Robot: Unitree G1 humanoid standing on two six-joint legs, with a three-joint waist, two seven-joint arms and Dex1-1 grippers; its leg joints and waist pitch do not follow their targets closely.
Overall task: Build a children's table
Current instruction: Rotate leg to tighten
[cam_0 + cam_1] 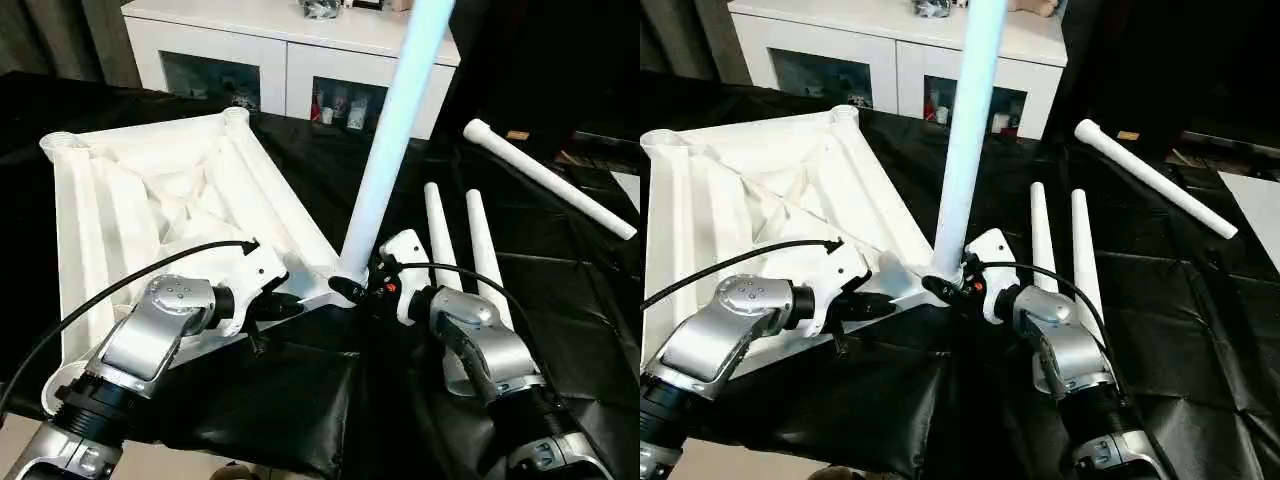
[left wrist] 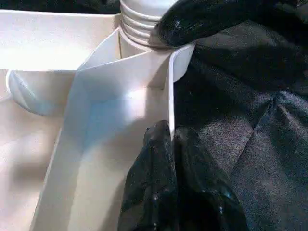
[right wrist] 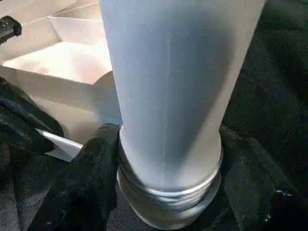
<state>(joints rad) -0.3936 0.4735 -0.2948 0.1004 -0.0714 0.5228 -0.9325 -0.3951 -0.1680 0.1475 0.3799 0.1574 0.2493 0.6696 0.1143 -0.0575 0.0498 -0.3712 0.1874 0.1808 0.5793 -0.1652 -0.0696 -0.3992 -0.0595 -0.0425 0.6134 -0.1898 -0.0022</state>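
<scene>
Head views: the table top point(image 1: 150, 200) lies upside down, ribbed side up, on a desk point(image 1: 560, 290) draped in black cloth. One leg point(image 1: 385, 150) stands upright in the near corner socket. Two loose legs point(image 1: 1060, 245) lie side by side on the cloth, just beside the right arm; a fourth leg point(image 1: 545, 178) lies farther back, well apart. A white cabinet point(image 1: 290, 50) stands behind.

Left wrist view: the left pincer point(image 2: 171, 139) is pressed together on the thin rim of the table top, near the corner socket.

Right wrist view: the right pincer point(image 1: 362, 285) sits at the threaded base of the standing leg, one black finger point(image 3: 94, 163) on each side of the thread. It is pinching the leg.
</scene>
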